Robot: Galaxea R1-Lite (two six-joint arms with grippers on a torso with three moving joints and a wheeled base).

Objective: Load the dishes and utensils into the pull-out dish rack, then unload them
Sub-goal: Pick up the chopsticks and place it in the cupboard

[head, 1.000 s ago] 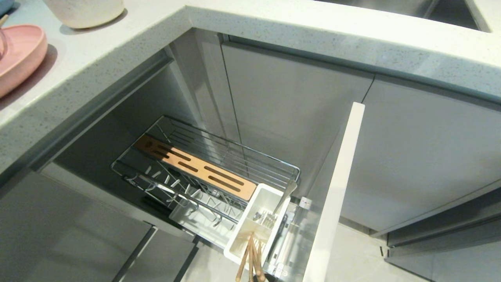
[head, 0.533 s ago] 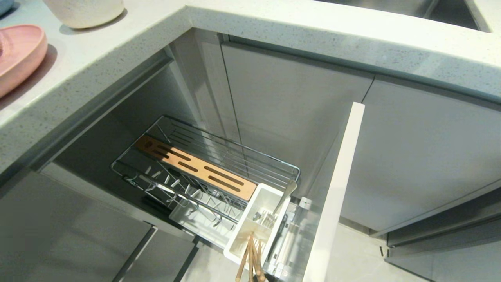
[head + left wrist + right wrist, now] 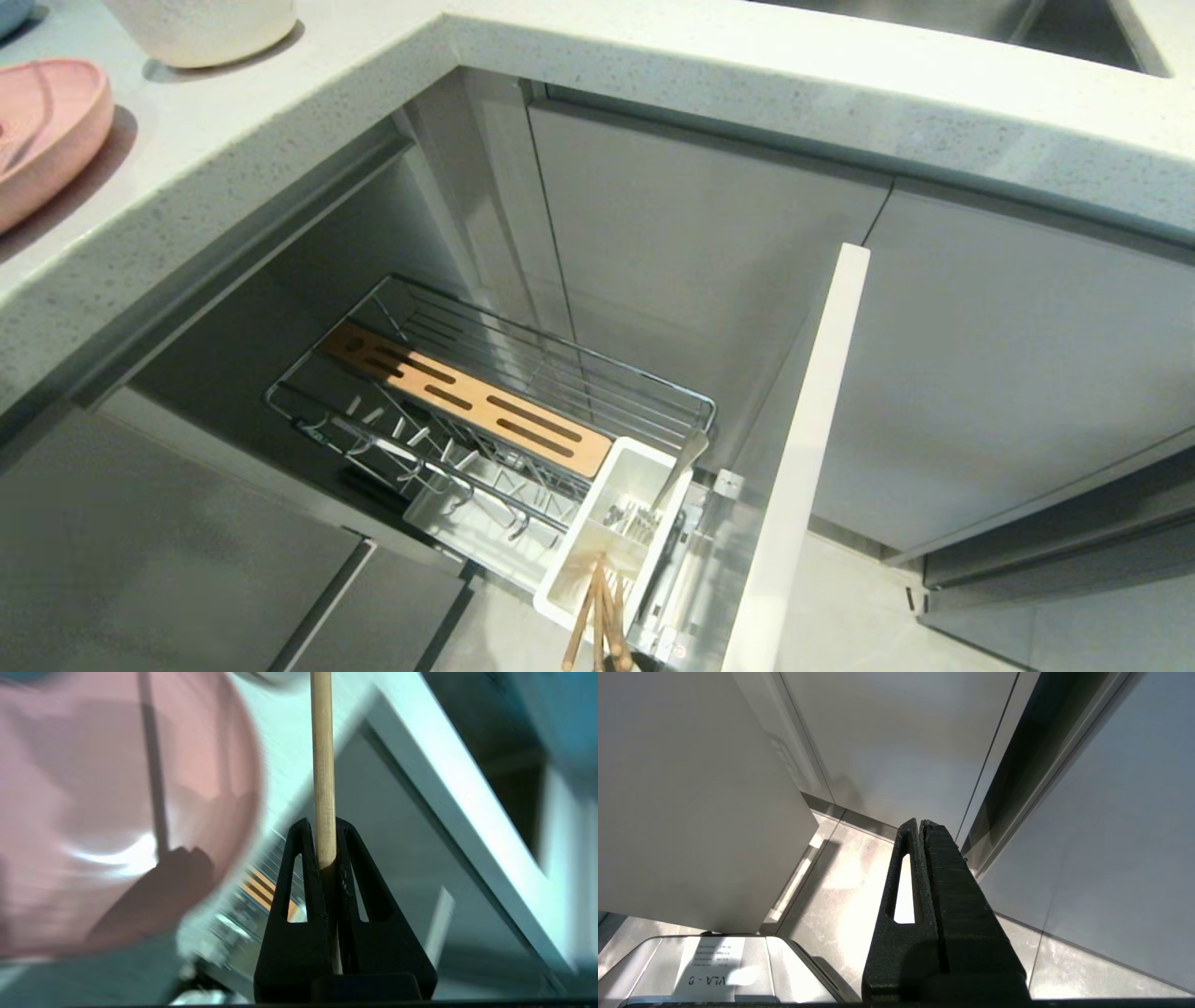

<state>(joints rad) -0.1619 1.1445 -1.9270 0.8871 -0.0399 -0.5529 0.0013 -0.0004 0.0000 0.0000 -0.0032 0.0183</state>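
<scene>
Above the pink plate, the left pincer is clamped on a chopstick.

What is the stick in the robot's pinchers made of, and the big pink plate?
The chopstick clamped in the left gripper looks like plain wood: pale tan, matte, unpainted. The pink plate on the countertop looks like glazed ceramic or maybe smooth plastic: soft shine, thick rounded rim. I can't tell which.
</scene>
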